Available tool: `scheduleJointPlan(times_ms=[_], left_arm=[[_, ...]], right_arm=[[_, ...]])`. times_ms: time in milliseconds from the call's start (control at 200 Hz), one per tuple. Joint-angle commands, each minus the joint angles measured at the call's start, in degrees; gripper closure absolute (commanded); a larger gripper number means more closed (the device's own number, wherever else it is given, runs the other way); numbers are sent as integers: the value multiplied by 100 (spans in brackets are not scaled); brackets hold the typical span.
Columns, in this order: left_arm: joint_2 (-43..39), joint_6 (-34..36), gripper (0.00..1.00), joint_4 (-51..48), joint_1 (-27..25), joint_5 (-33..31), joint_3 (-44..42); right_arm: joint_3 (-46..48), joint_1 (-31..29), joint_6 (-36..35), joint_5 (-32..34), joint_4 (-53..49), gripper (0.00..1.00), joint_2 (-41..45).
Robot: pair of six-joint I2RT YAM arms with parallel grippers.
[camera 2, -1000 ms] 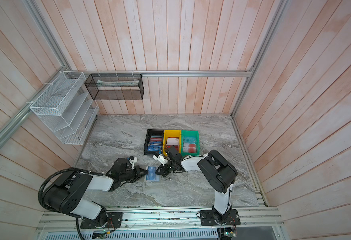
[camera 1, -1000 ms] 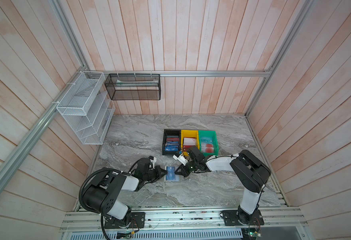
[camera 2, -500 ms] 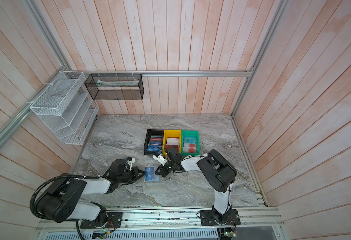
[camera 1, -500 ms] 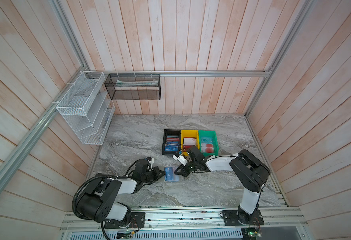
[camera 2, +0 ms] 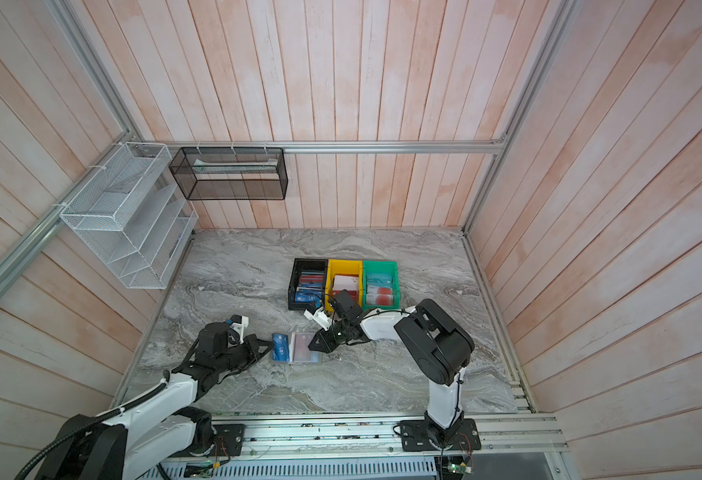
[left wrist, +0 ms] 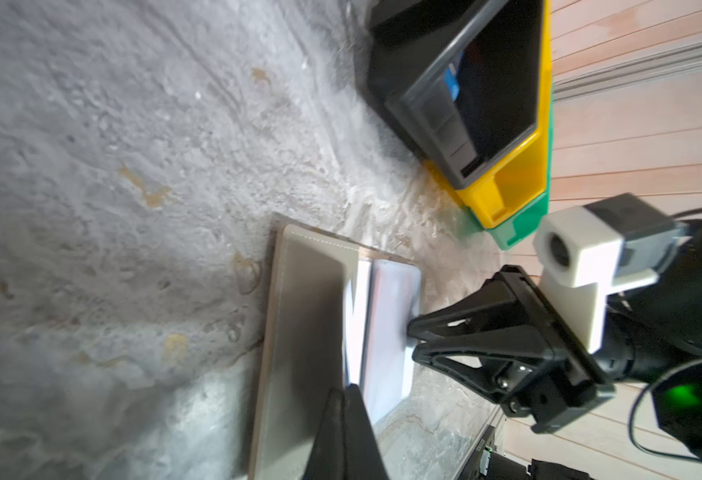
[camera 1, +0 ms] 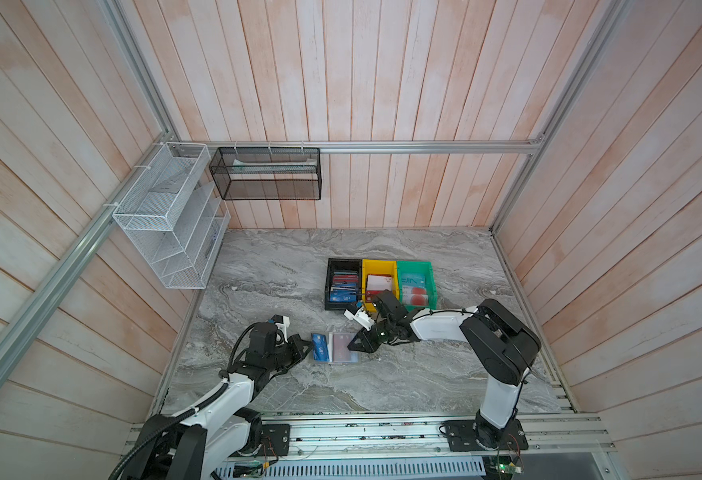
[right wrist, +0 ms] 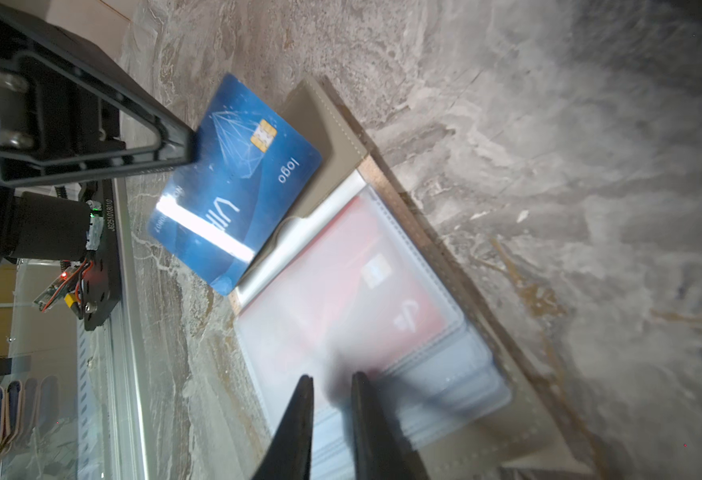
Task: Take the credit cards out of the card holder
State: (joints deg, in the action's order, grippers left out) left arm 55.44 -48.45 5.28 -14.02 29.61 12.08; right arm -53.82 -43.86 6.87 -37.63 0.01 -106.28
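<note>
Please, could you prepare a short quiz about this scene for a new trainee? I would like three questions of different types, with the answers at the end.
1. Multiple choice: which card does the left end effector grip? A) red card B) blue card C) white card
2. True or false: the card holder lies closed.
3. Fill in: in both top views, the bin between the black bin and the green bin is ____.

Key: 1 B. 2 false, it lies open. 3 the yellow bin.
</note>
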Motion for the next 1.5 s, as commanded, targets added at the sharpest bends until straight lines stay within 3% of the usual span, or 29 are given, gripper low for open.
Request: scheduleJointPlan(times_ms=[0,195,330,520,1095,1495], left_arm=[[-487,-234,100,-227,33,74,96],[-717,-583,100,329,22,169,82],[-408,-956,100,1307,20,256,-138],[-87,-1217,100,2141,-65,127,-270],[107,-1360,100,2604,-303,-182,-320],[225,-1330,100,2597,-320,-149,-294]], right_arm=[[-247,-41,-193,-125,-1031,74,230],[-732,195,-175,-1101,-1297,66,292],[-779,381,64,-1985,-896,62,259],[-863,418,450,-2678,-332,60,-13],[-1389,294,1317,-3180,854,59,-734],[-1372,272,1511,-3180,1118,72,-780]])
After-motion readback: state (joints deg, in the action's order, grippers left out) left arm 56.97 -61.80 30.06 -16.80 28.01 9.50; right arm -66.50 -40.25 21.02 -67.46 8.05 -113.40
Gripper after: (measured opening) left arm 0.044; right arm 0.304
